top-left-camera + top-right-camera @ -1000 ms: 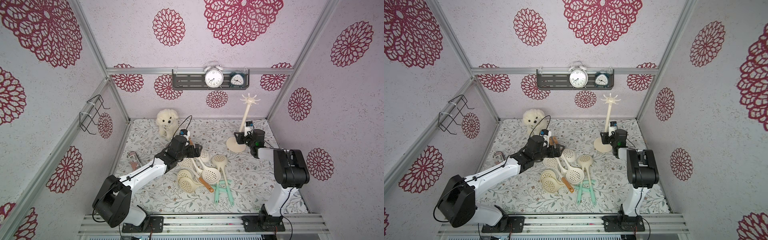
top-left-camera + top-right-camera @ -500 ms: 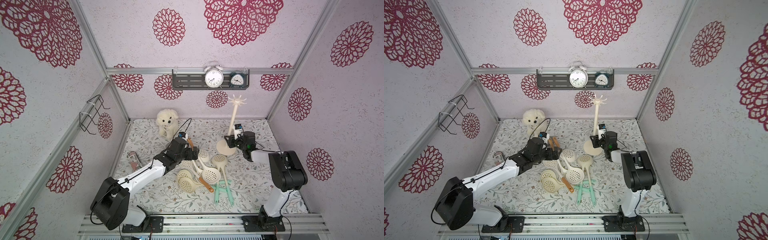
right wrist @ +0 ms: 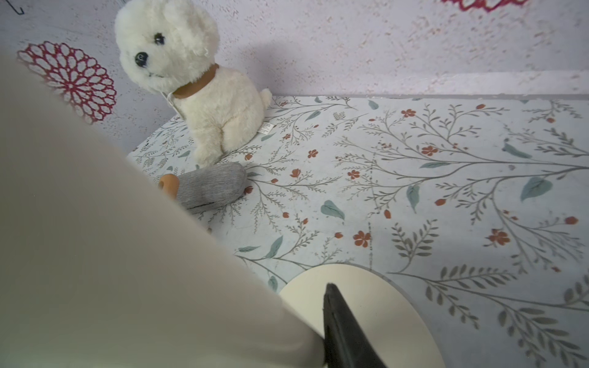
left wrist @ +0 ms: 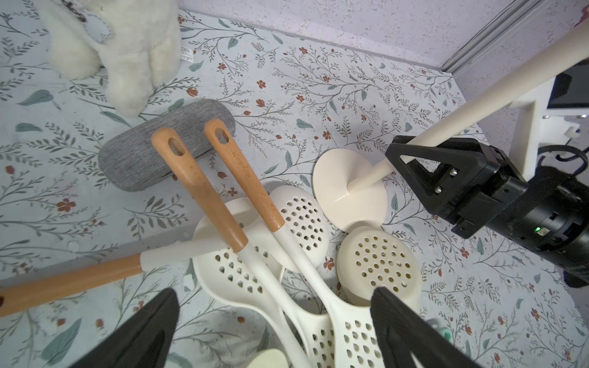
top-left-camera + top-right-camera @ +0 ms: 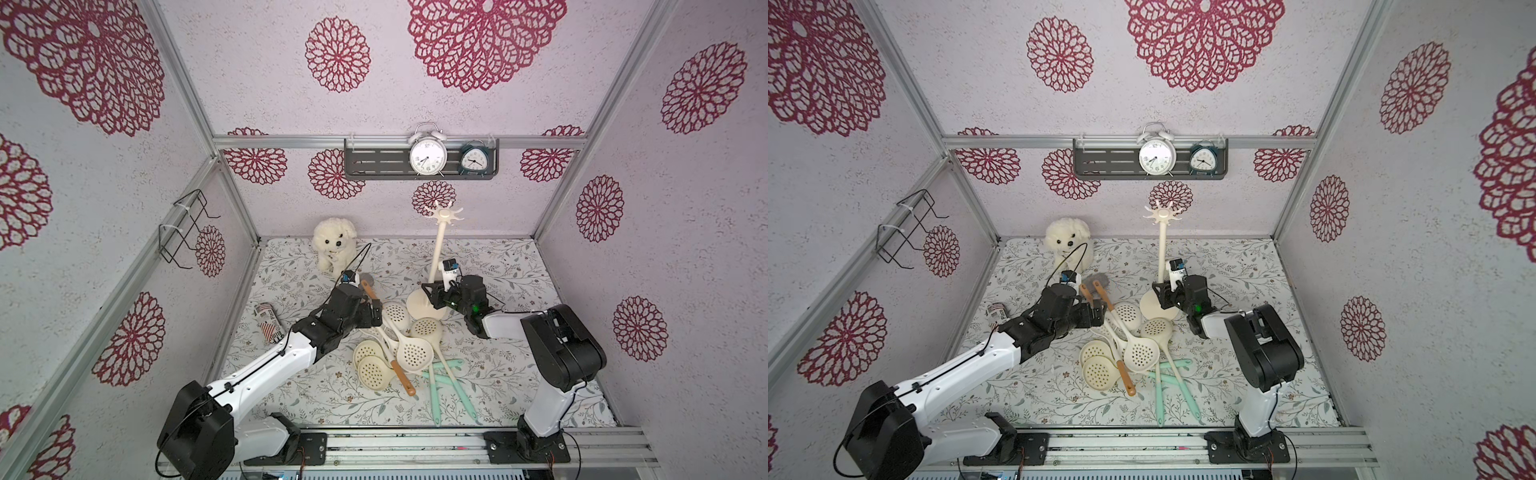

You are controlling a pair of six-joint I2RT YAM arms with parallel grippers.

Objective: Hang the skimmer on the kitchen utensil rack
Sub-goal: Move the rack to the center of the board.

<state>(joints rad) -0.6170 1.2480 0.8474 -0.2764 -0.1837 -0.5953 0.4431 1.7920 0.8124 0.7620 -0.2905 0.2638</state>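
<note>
The skimmers (image 5: 411,353) lie in a loose, crossed heap in the middle of the worktop (image 5: 519,374). Some have wooden handles (image 4: 197,178) and others have green handles (image 5: 453,382). The utensil rack (image 5: 436,253) stands just behind the heap towards the right. Its round base (image 4: 334,178) is right beside one skimmer bowl (image 4: 379,258), though whether they touch is unclear. None of the hooks on its crown (image 5: 1162,214) carries anything.

The left pincer (image 5: 375,311) hovers low over the near-left edge of the heap with its jaws spread wide, holding nothing. In the left wrist view, the white necks of two skimmers run between its fingers (image 4: 153,328), and their wooden handles point away from it. A third wooden handle (image 4: 70,283) slants off to one side. I cannot tell whether a finger touches any of them.

The right pincer (image 5: 432,291) is clamped on the rack's pole (image 4: 478,105) low down, just above the base. In the right wrist view the pole is a large blurred cream shape (image 3: 95,255) beside one dark finger (image 3: 341,328).

Farther out, a grey case (image 4: 165,143) lies under the handle tips. A white plush dog (image 5: 334,245) sits at the back and a can (image 5: 268,326) lies near the left wall. On the back wall a dark shelf (image 5: 374,164) holds two clocks (image 5: 428,156).
</note>
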